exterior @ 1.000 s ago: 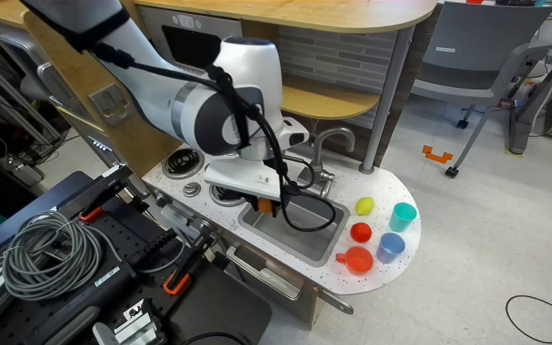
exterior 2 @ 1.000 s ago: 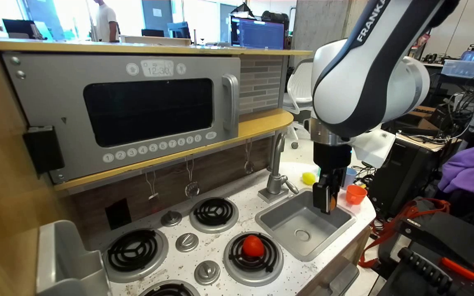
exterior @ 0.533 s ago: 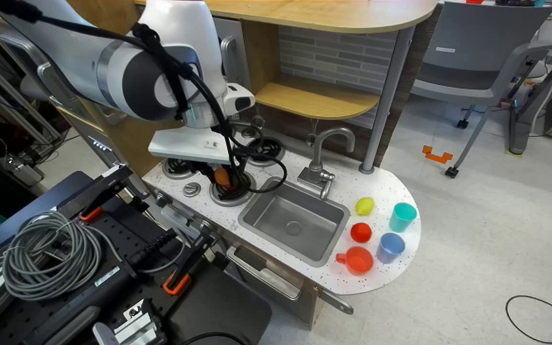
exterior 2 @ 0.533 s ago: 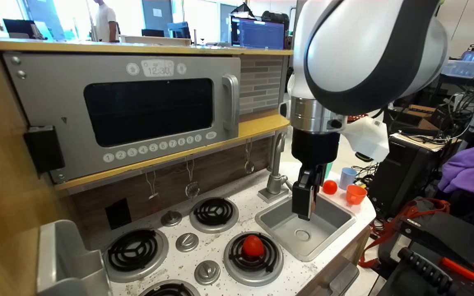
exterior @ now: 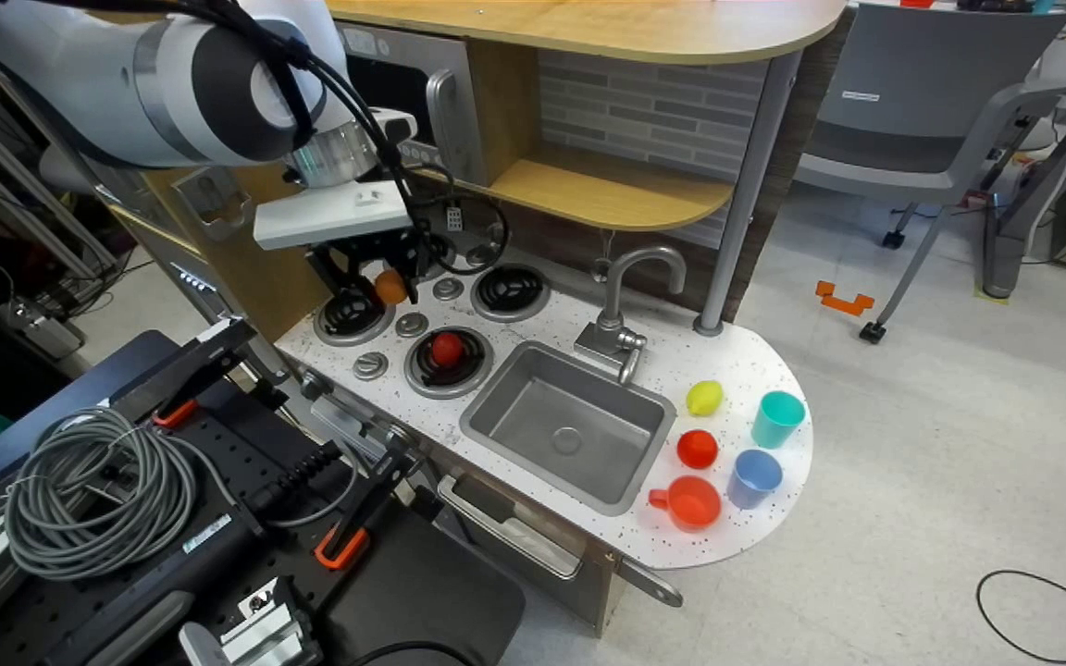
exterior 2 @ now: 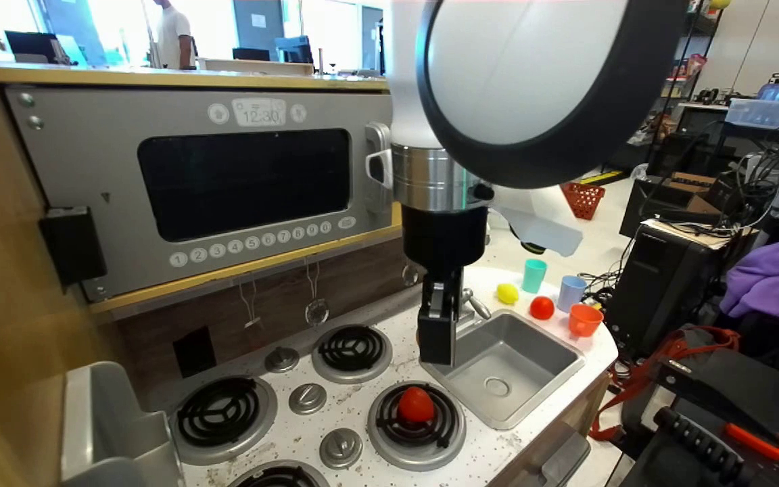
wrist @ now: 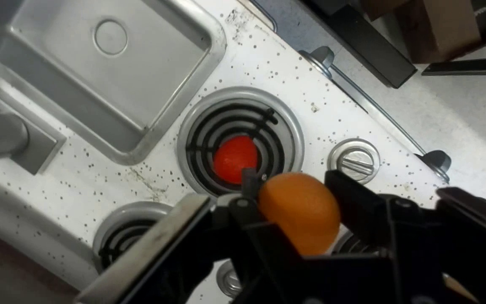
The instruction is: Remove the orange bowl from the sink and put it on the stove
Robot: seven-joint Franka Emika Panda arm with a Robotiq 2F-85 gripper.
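"First, reading the wrist view from left to right, what lies about the gripper (wrist: 292,183)?"

"Farthest to its left, well apart, stands the faucet (wrist: 1,135). Next, ahead and to the left, lies the sink (wrist: 158,63)."

"And between sink and gripper?"

"A burner (wrist: 243,115) of the stove (wrist: 315,135), just ahead of the fingers (wrist: 352,194) and bearing a red round item (wrist: 235,159)."

"The state of the gripper itself?"

"Loaded: its two fingers clasp the orange bowl (wrist: 300,215), one on either side. Only a rounded outer face shows; no hollow is visible. In an exterior view the orange bowl (exterior: 391,287) hangs between the fingers, apart from the stove. In the wrist view again, a silver knob (wrist: 355,160) lies right of the gripper, below and just beyond the finger on that side."

"Which step is in hand?"

"Judged from these positions, the carry: the orange bowl is out of the sink, but not yet set on the stove. The gripper appears to be above the stove; its height cannot be told exactly."

"And the next move?"

"Probably a slow descent onto a burner other than that beneath the red round item. The fingers should part only once the orange bowl rests; a rounded underside may roll."
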